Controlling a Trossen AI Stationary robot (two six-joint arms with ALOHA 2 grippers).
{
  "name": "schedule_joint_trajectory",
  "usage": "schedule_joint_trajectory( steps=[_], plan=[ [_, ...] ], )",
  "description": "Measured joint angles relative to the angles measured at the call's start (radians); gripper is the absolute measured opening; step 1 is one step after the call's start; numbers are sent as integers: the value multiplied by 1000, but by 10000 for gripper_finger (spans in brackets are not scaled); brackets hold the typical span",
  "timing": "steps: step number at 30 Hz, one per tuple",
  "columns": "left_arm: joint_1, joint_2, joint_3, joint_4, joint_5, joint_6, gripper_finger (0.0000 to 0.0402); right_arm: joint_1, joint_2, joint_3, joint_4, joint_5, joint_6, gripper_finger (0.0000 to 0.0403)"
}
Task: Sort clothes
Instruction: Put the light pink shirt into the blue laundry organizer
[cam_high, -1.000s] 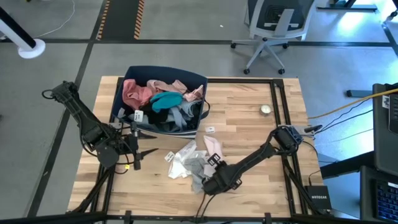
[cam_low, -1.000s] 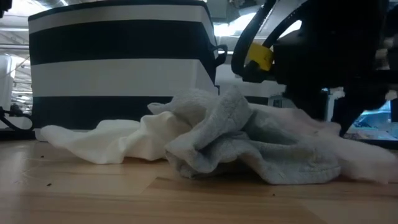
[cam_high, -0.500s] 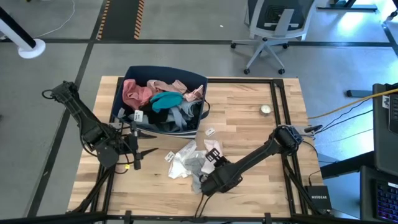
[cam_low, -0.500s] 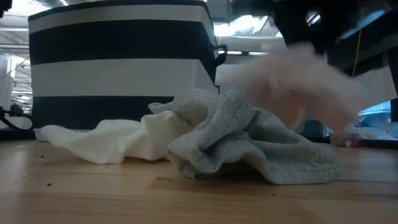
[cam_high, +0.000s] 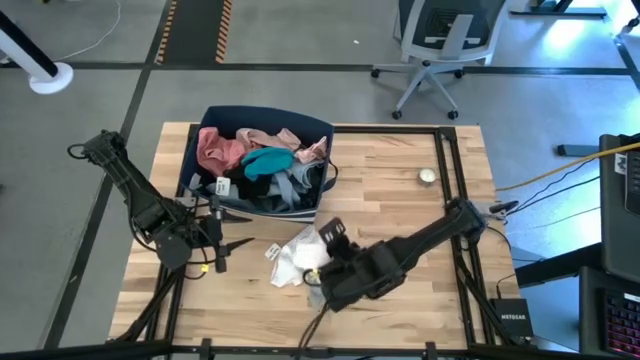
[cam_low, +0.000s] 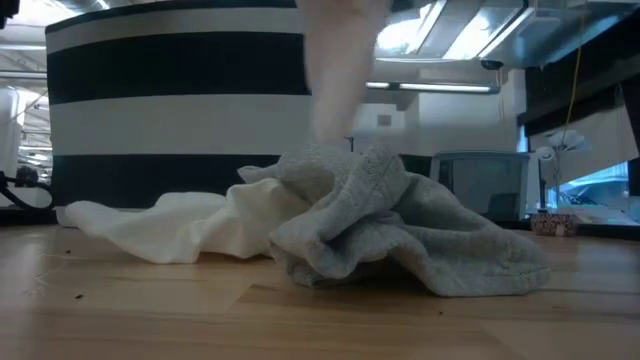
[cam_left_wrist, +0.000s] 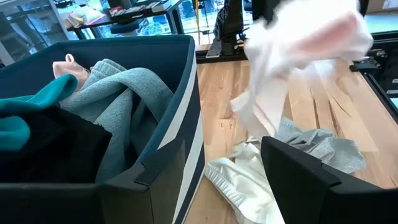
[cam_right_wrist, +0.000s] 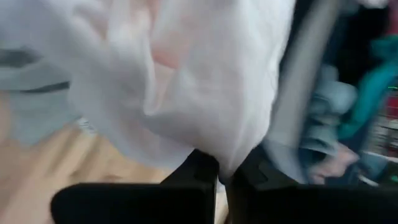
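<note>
My right gripper (cam_high: 330, 238) is shut on a pale pink-white piece (cam_left_wrist: 305, 43), lifted above the table near the bin's near side. The piece also shows in the low view (cam_low: 335, 80). Under it a white piece (cam_high: 300, 250) and a grey piece (cam_low: 400, 235) lie crumpled on the wood. The navy striped bin (cam_high: 212, 130) holds pink (cam_high: 215, 150), teal (cam_high: 268, 160), black and blue-grey clothes. My left gripper (cam_high: 228, 243) waits open and empty left of the white piece, beside the bin. My right gripper pinches a gathered fold of the pale pink-white piece (cam_right_wrist: 214, 146) between its two fingers (cam_right_wrist: 186, 180). The cloth is bunched, in several layers. The piece is lifted clear of the table and hangs slack above the white and grey pieces.
A small round object (cam_high: 427, 176) lies at the table's far right. A small white tag (cam_high: 338, 209) lies on the wood in front of the bin's near side. A black frame rail (cam_high: 450, 180) runs along the table's right side. An office chair (cam_high: 435, 40) stands beyond the far edge.
My right gripper has gone up and toward the table's left, toward the bin, carrying the pale pink-white piece. The piece lay on the table right of the grey piece; it is now lifted clear and hangs above the white and grey pieces, which have stayed in place.
</note>
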Motion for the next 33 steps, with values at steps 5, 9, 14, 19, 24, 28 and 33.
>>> schedule_joint_trajectory(
  steps=[5,9,14,19,24,28,33],
  plan=[
    [2,0,0,-1,0,0,208,-49,-88,-13,71,86,-22,29],
    [3,0,0,0,0,0,208,-69,-148,-12,157,176,-79,28],
    [3,0,0,1,0,-1,208,-92,-213,-12,348,296,-237,26],
    [3,0,0,1,0,2,208,-161,-234,-12,565,365,-430,27],
    [3,0,0,1,0,4,208,-270,-234,-12,603,287,-494,28],
    [3,0,0,0,0,4,208,-355,-233,-12,488,186,-420,28],
    [3,-1,0,-1,0,6,208,-434,-229,-46,366,25,-314,28]
  ],
)
